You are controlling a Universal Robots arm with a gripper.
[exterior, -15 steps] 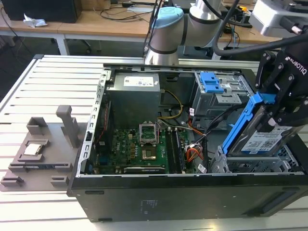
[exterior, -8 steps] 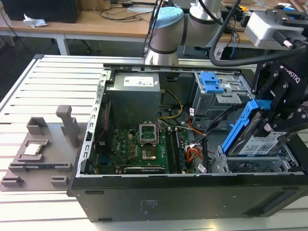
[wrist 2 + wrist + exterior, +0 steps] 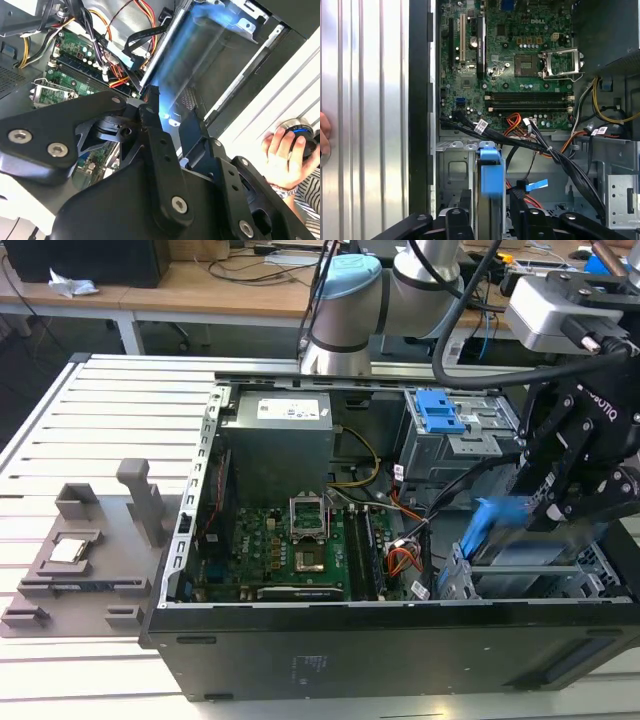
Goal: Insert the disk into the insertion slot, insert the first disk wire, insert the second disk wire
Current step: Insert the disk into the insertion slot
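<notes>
Disk (image 3: 497, 518), clipped in its blue carrier, drops tilted from the gripper (image 3: 548, 512) toward the opening of the slot (image 3: 560, 582), at the end of an open computer case (image 3: 300, 660) on the exterior view's right. The case lies on its side on a slatted table (image 3: 60, 420). The black fingers (image 3: 455, 220) are part open on both flat sides of the disk, as the first wrist view shows, with the carrier's blue edge (image 3: 489, 172) standing between them and the slot's grey wall (image 3: 452, 170) just beside it. Whether the disk's lower edge has entered the opening cannot be told. In the second wrist view the disk (image 3: 200, 45) reaches away from the gripper (image 3: 170, 112) toward the metal cage. A bundle of black cables (image 3: 545, 150) with orange and red wires runs across the case close to the slot, and a cable with a blue tab (image 3: 536, 185) lies near the disk. The motherboard (image 3: 290, 550) and power supply (image 3: 277, 440) fill the rest of the case. A bay with a blue latch (image 3: 437, 410) sits behind the slot. A person's hand (image 3: 282, 150) rests on a round black control at the table's edge.
</notes>
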